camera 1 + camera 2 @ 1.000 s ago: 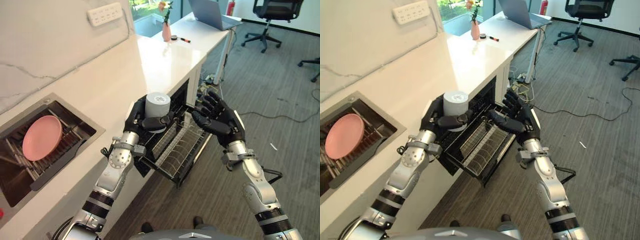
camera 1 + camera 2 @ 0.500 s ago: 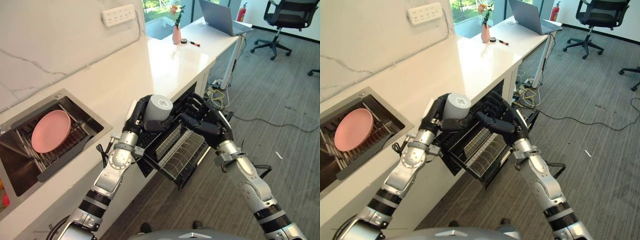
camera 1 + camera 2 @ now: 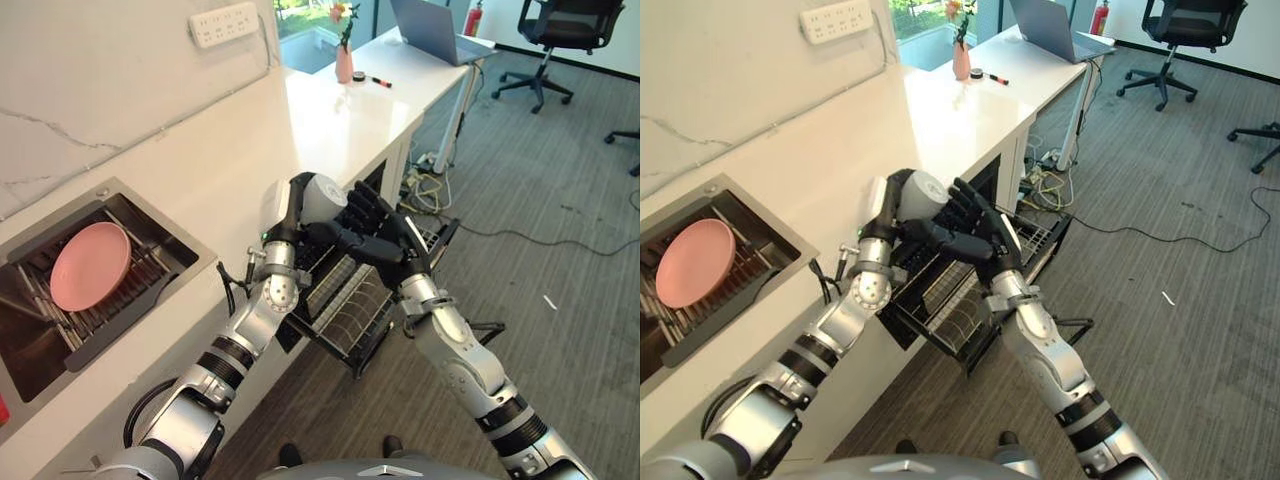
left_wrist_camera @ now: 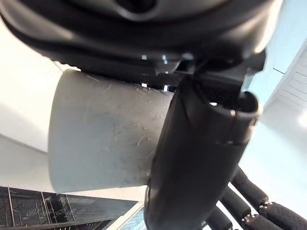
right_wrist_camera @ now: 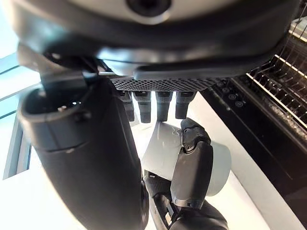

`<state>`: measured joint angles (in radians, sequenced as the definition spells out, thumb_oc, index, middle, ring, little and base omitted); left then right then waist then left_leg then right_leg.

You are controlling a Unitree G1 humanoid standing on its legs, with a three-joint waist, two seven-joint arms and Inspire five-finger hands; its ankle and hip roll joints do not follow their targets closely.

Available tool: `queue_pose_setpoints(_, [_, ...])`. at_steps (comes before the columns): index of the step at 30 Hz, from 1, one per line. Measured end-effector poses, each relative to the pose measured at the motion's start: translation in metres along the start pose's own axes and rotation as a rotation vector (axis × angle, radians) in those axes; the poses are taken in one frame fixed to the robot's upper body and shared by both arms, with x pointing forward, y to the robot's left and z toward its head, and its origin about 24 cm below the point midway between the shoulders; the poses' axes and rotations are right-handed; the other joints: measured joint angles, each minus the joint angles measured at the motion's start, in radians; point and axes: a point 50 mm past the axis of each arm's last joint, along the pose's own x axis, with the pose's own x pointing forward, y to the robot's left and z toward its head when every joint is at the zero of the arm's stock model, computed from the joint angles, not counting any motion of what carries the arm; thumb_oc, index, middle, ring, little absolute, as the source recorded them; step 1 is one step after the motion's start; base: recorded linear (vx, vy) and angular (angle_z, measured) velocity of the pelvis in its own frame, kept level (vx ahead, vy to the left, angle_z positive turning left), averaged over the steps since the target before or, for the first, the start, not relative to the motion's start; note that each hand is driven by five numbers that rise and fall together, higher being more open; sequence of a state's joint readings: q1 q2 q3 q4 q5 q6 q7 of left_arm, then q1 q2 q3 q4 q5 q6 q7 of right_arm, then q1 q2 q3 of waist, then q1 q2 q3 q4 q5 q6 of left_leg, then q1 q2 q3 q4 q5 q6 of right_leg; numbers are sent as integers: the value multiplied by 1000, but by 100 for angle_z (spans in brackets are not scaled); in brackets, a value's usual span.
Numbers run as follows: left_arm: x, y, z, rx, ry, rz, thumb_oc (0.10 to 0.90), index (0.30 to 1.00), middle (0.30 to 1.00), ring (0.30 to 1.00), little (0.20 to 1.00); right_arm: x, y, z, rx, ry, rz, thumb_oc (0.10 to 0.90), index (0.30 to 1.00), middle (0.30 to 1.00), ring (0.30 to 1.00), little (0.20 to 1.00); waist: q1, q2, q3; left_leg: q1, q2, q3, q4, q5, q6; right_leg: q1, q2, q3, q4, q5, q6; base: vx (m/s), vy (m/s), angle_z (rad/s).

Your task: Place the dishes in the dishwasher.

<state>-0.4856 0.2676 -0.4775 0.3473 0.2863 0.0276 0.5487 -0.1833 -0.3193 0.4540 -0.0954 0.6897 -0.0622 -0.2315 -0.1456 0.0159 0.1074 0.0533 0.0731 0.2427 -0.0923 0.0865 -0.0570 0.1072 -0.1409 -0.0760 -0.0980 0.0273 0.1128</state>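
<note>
Your cup [image 3: 318, 193] sits tilted in the left hand [image 3: 292, 215], fingers and thumb curled round it, above the counter edge [image 3: 330, 130] and the pulled-out rack [image 3: 355, 305]. Your right hand [image 3: 380, 240] is beside the cup, fingers straight and spread, holding nothing. A pink plate [image 3: 90, 264] lies in the sink [image 3: 150, 245].

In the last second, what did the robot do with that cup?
The left hand tilted the cup partway from upright, still gripping it. The right hand moved in until its fingers reached the cup. The rack stayed pulled out and the pink plate stayed in the sink.
</note>
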Motion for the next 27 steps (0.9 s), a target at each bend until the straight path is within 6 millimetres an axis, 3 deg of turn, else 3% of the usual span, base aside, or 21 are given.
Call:
queue_pose_setpoints(13, [-9,-19,11,20,-30,13,400,300,300,300,300,20,16,-8,-39,-58,-191,800,900,900,900,900,14,2,-1,2,0,-5,0,0,1,4,0,-8,-1,0,0,4,2,1])
queue_pose_setpoints(27, [-14,-34,13,-15,12,17,400,300,300,300,300,28,26,-28,225,16,-383,800,900,900,900,900,33,17,-10,2,-2,-26,0,1,2,15,0,-32,-1,-2,-2,9,5,4])
